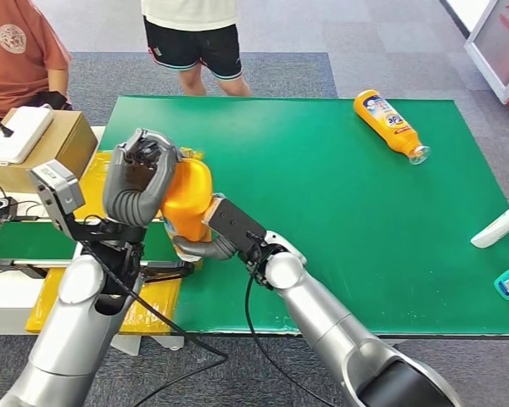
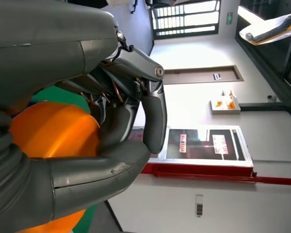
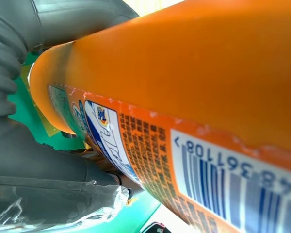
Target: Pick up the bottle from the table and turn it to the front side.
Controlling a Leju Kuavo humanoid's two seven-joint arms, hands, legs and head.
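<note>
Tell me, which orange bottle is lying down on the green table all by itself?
The orange bottle at the table's far right. It lies on its side, untouched. The other orange bottle is held up by the right hand.

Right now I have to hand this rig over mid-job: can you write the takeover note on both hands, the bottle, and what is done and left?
Left hand: closed on nothing, beside the orange plastic detergent bottle.
Right hand: grips the same bottle from below; its wrist view shows the barcode label facing that camera.
Bottle: lifted off the green table mat, held by the right hand.
Second orange bottle: lying on its side at the mat's far right, untouched.
Done: pickup.
Left: turn the bottle front side out; probably set it down afterwards.
</note>
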